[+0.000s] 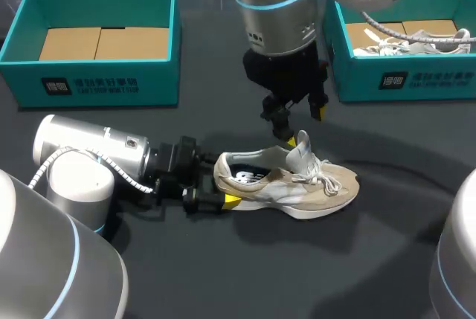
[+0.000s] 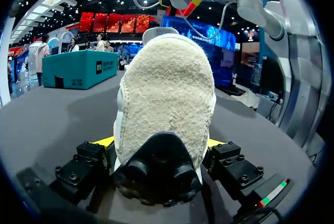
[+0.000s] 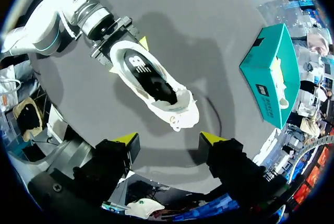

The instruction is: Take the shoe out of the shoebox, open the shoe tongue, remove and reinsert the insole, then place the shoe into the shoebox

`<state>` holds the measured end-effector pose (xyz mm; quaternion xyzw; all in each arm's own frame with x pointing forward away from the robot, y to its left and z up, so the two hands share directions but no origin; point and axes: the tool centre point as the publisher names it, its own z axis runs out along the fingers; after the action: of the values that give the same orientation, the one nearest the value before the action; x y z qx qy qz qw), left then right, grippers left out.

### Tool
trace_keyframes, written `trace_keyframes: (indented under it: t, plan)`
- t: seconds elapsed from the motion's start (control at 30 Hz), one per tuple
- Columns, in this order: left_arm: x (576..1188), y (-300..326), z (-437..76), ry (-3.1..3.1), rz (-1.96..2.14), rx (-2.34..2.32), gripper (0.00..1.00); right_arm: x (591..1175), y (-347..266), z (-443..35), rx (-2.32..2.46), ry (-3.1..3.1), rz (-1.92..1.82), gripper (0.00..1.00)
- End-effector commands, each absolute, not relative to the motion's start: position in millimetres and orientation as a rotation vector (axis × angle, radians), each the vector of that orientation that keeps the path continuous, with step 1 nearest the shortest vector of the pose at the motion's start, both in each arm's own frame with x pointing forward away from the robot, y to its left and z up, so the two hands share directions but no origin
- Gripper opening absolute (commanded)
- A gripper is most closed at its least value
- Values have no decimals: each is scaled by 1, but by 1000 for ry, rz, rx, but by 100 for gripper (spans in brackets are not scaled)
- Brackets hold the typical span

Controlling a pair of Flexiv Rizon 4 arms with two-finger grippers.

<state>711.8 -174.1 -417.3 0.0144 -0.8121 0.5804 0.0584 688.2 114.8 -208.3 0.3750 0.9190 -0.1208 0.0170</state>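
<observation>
1. Risk: the beige suede sneaker with a white sole could twist if the left gripper, clamped across its heel, slips during the insole pull.
2. Risk: the right gripper, spread and empty above the sneaker, could snag the laces.
3. Appearance: the sneaker stands on its sole on the table, its grey tongue raised and its dark insole seated.

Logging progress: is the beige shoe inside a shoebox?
No, the beige shoe lies on the dark table, its heel held by the left claw.
</observation>
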Motion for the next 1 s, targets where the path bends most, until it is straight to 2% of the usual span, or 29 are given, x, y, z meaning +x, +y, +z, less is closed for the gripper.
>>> trace_keyframes:
  t: [0.03, 0.27, 0.3, 0.33, 0.37, 0.43, 0.83, 1.0]
  plan:
    - [708, -173, -420, -2462, 1758, 46, 0, 686, 127, -203, 1045, 2888, -341, 76]
    - [708, -173, -420, -2462, 1758, 46, 0, 685, 143, -208, 788, 2993, -266, 81]
    - [708, -173, -420, -2462, 1758, 46, 0, 684, 144, -210, 741, 3011, -245, 85]
    - [708, -173, -420, -2462, 1758, 46, 0, 683, 147, -212, 670, 3035, -212, 98]
    - [708, -173, -420, -2462, 1758, 46, 0, 683, 150, -213, 600, 3063, -172, 100]
    - [708, -173, -420, -2462, 1758, 46, 0, 679, 150, -214, 458, 3104, -116, 100]
    - [708, -173, -420, -2462, 1758, 46, 0, 679, 150, -214, 458, 3104, -116, 100]
    - [708, -173, -420, -2462, 1758, 46, 0, 695, 183, -220, 260, 3152, -274, 100]
